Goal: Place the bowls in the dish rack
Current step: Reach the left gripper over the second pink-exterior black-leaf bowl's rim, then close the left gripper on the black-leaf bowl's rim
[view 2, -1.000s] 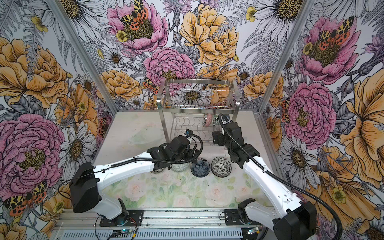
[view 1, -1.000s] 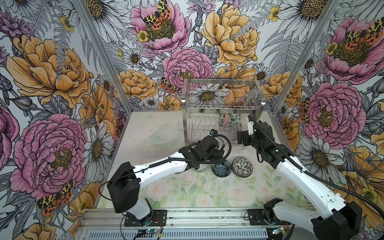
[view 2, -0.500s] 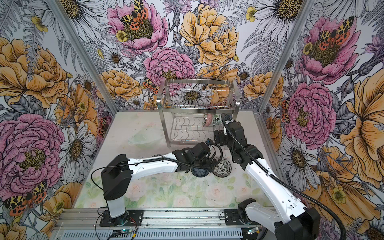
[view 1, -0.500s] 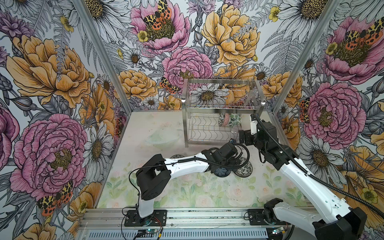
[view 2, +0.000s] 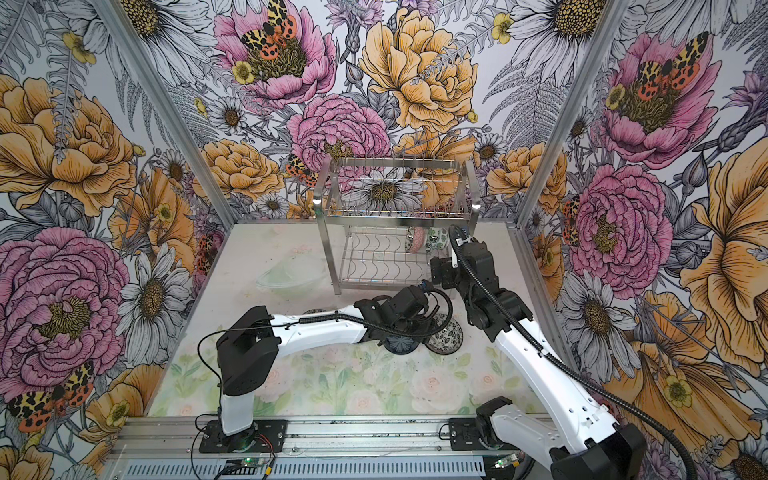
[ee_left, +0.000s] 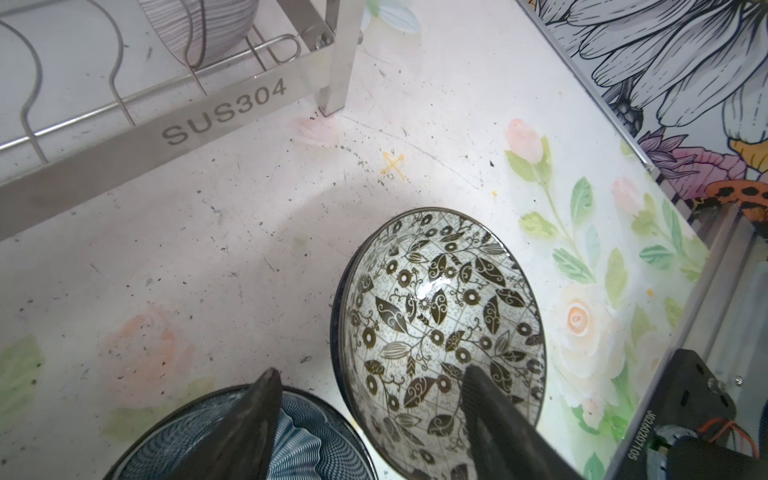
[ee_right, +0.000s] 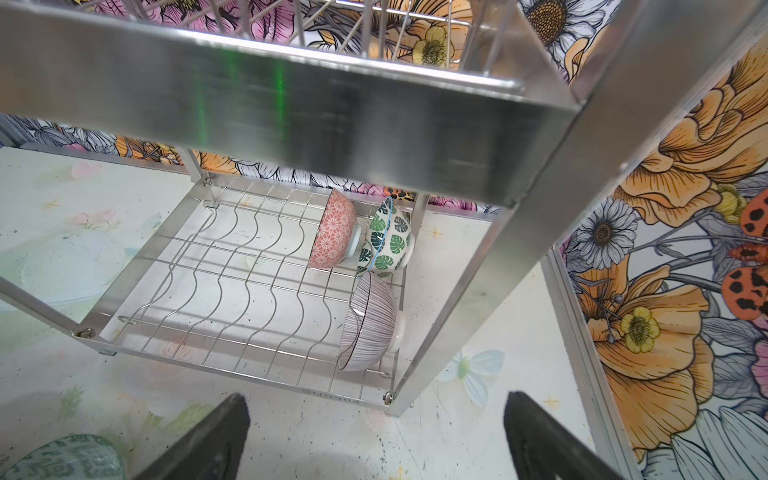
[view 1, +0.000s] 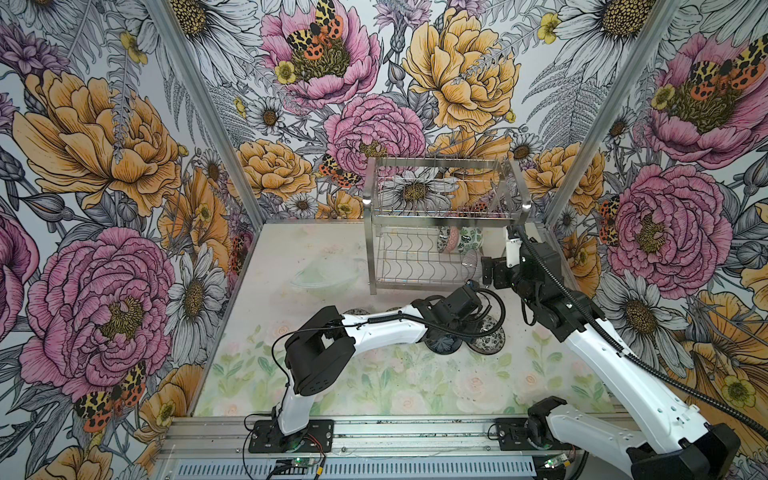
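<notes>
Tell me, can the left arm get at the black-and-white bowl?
Probably yes. The left gripper hangs right over the bowl, jaws apart on either side of its near rim, nothing blocking. The blue bowl sits close beside, so it may get nudged.

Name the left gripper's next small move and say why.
Probably close the left gripper on the black-and-white floral bowl: its jaws stand open astride that bowl's rim, one finger inside, one outside above the blue bowl, nothing gripped yet.
</notes>
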Motion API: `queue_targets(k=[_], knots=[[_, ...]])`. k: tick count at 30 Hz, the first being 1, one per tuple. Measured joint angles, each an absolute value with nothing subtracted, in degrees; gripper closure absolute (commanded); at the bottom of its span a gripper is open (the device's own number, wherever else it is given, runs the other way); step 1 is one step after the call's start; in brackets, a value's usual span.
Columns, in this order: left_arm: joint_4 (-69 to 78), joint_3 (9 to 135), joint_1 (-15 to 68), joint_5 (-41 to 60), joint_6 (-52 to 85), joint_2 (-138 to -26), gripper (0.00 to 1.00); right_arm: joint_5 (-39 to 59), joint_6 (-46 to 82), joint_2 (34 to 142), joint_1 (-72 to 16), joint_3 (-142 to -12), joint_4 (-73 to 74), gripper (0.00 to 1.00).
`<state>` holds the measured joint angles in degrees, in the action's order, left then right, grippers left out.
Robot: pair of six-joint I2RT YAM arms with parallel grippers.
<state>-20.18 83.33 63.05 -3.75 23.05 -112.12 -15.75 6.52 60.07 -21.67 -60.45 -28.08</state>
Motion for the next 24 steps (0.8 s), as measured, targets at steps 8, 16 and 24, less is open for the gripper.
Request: queue_targets(k=[8,16,24], knots=[[-21.45,86.74,63.26,-3.53,23.49,-116.51,0.43,-15.75,6.44,60.07,-21.67,-61.19,-28.05,0.03],[-23.35,88.29,63.26,-3.64,23.68,-118.21,0.60,-15.75,6.42,60.07,-21.67,-61.30,-28.05,0.03],[-24.71,88.51,63.24,-4.91,23.59,-118.21,0.74,-15.75,6.42,60.07,-21.65,-61.30,-28.05,0.03]])
